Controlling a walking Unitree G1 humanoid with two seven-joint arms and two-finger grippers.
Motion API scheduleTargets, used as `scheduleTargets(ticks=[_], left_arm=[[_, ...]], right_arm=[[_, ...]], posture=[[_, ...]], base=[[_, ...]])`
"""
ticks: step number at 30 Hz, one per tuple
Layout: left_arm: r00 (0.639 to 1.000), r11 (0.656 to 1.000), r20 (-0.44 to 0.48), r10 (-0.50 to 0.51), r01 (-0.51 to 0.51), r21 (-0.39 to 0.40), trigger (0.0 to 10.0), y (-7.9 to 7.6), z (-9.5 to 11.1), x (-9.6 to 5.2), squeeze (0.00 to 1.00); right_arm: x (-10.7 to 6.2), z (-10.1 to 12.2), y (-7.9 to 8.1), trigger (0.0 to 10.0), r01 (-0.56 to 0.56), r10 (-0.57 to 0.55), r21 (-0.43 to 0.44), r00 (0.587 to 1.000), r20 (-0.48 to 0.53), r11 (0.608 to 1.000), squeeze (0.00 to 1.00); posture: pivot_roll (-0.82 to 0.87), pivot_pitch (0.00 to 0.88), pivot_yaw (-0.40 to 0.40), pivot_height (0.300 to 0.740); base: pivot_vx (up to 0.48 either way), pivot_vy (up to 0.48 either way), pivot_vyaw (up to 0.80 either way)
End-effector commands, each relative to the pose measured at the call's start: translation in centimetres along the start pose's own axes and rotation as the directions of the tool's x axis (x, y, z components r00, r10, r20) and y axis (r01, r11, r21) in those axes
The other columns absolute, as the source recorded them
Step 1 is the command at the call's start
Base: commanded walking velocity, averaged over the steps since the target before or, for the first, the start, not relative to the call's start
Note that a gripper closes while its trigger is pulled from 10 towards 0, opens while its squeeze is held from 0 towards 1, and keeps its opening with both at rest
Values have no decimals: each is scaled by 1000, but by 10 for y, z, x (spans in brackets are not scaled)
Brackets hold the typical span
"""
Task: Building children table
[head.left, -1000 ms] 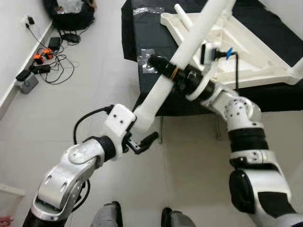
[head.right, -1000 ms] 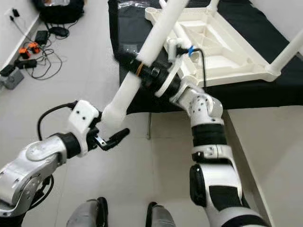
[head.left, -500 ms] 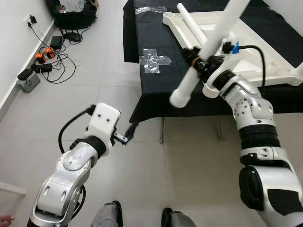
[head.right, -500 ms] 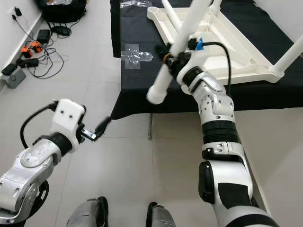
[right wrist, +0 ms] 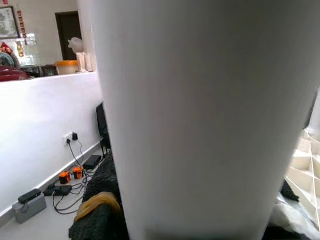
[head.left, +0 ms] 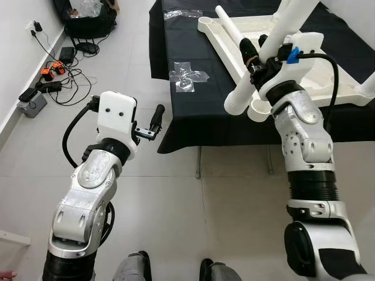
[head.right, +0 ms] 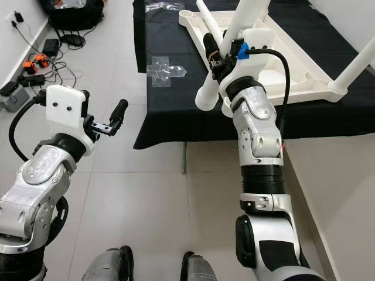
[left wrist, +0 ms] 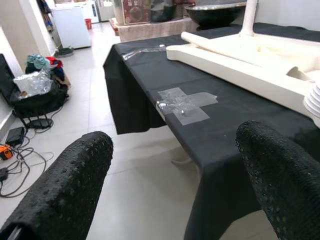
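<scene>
My right end effector [head.left: 256, 54] is closed around a white table leg [head.left: 275, 45], gripping it partway up, with the leg's open lower end hanging over the worktop beside the tabletop's near corner. The leg slants up and away over the upturned white tabletop [head.right: 275, 55], which lies flat on the black cloth with another leg [head.right: 353, 65] already standing in its corner socket at the right. My left end effector [head.left: 153, 120] hangs out over the floor, apart from the worktop, fingers spread and holding nothing.

I judge the leg to be a hollow plastic tube: light, stiff and smooth, so it may slip or twist in a narrow pinch. Its length gives it leverage against my fingers, so a hold nearer the end going into a socket should steer it better than one near the middle.

The head views show the whole layout: both arms, the tabletop and the cables [head.left: 55, 79] by the wall. The left wrist view adds a low look along the cloth, where a cross of clear tape lies near the edge. The right wrist view, close against the leg's white surface, shows how firmly it sits against my fingers
</scene>
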State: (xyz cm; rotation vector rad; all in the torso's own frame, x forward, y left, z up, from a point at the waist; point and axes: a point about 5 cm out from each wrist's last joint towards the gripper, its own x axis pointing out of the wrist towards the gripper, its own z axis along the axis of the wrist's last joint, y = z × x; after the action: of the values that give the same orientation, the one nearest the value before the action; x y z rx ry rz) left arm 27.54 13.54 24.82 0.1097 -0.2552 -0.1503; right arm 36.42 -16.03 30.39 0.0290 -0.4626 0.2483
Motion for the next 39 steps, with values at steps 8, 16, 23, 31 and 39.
scheduleTargets(ticks=[8,16,23,31,39], left_arm=[[998,998,11,55,-55,7,10000,7,0,3,0],[997,997,13,80,-80,2,10000,10,-1,4,0],[994,993,2,110,-110,-41,10000,14,-3,6,0],[996,993,-10,94,-95,-70,10000,9,-7,2,0],[1000,992,-20,7,-9,-124,10000,-11,-9,-3,0]], right_arm=[[8,13,11,10000,15,-14,-15,999,52,1000,0],[8,12,14,10000,11,-10,-19,999,50,1000,0],[9,12,15,10000,5,-4,-21,998,56,1000,0],[11,13,14,10000,-31,33,-31,998,52,999,0],[29,0,17,10000,-141,141,3,989,-32,990,0]], posture=[[58,144,-70,740],[58,144,-71,740],[56,143,-73,740],[54,147,-74,740],[53,151,-79,740]], base=[[296,-357,0],[331,-339,0],[194,-41,0],[0,0,0],[0,0,0]])
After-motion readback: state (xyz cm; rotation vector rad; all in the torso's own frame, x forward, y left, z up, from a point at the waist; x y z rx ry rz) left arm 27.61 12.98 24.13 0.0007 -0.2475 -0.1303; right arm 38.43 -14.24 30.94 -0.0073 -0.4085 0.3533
